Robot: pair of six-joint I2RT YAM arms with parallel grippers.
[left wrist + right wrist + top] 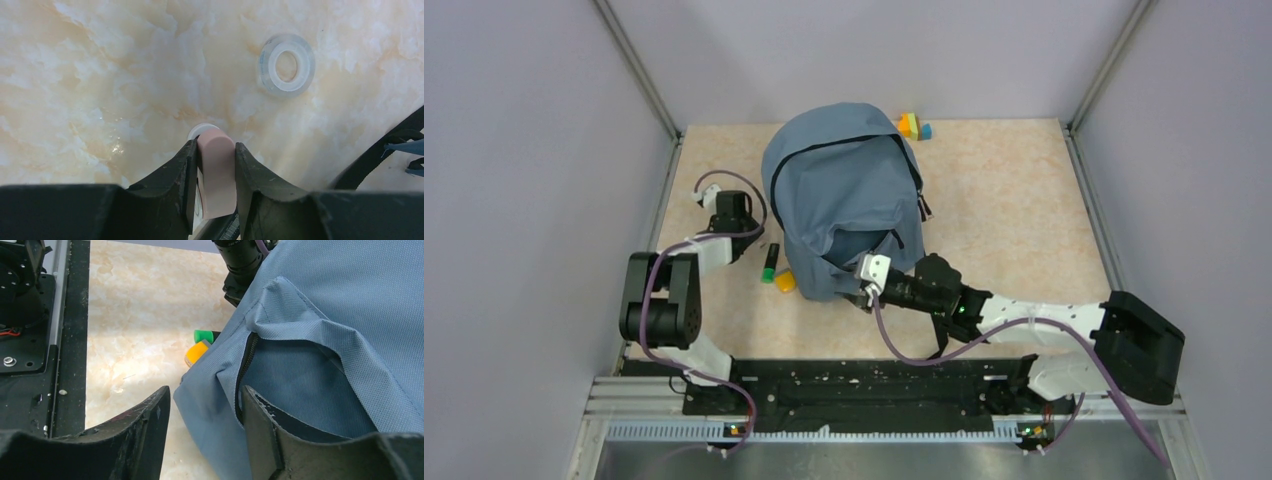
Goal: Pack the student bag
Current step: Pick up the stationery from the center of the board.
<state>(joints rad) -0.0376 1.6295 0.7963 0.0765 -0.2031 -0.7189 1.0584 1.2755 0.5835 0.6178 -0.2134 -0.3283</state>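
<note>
- the student bag (844,190) slumps in the middle of the table (1024,220); its near lower edge lies right at the right gripper (205,392); a black zipper (244,372) there looks partly parted
- right gripper: jaws spread, bag cloth between and under them, nothing pinched; if it closes here it may catch only a loose fold, which could slip free, or drag the whole bag instead of widening the mouth
- left gripper (216,146): low over the table, left of the bag, fingers pressed against both sides of a pink block (216,175); the block looks smooth and narrow, so it may twist or pop out on the lift
- a small white round thing (200,131) sits just behind the block; it could be knocked away
- a green-capped marker (769,265) and a yellow piece (784,282) lie at the bag's left edge; a tugged bag would likely shove them
- nothing holds the opening wide; a dropped block might land on cloth, not inside
</note>
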